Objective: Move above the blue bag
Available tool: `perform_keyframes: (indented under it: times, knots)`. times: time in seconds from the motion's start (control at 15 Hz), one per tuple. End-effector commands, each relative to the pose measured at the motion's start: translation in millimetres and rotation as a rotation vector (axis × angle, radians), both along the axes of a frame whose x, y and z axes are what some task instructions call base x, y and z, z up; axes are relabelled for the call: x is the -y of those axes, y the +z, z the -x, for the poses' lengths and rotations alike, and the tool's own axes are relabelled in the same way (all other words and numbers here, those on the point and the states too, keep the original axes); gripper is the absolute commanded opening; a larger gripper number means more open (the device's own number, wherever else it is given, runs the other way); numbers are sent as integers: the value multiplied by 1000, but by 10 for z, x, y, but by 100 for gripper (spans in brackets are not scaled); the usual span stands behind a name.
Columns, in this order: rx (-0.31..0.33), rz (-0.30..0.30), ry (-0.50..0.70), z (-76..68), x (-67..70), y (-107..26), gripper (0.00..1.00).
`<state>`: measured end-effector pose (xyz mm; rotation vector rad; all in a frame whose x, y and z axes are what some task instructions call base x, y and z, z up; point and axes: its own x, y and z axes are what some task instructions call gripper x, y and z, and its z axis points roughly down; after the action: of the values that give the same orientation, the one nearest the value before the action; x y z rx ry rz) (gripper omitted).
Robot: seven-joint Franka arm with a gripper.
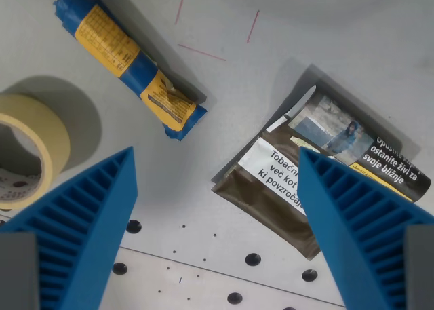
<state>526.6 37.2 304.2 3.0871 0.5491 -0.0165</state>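
The gripper point(217, 222) was seen spread wide, nothing held between its ribbed blue fingers point(81, 228). The blue bag point(129, 60), a tight roll with a yellow printed label, lay slanted at the wrist view's upper left, well apart from the fingertips. A ring of cream masking tape point(34, 147) was cut off by the left edge. A flat brown pouch point(319, 178) (possibly tobacco) was partly covered by the right finger. Bare grey table point(224, 113) was left open between them.
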Motion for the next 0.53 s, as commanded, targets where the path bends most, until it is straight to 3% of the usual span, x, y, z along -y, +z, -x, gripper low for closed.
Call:
perform_keyframes:
  times: [0.07, 0.53]
  knots:
    - [4, 0, 1, -1, 0, 17, 100]
    - [5, -2, 29, 1, -7, 4, 100]
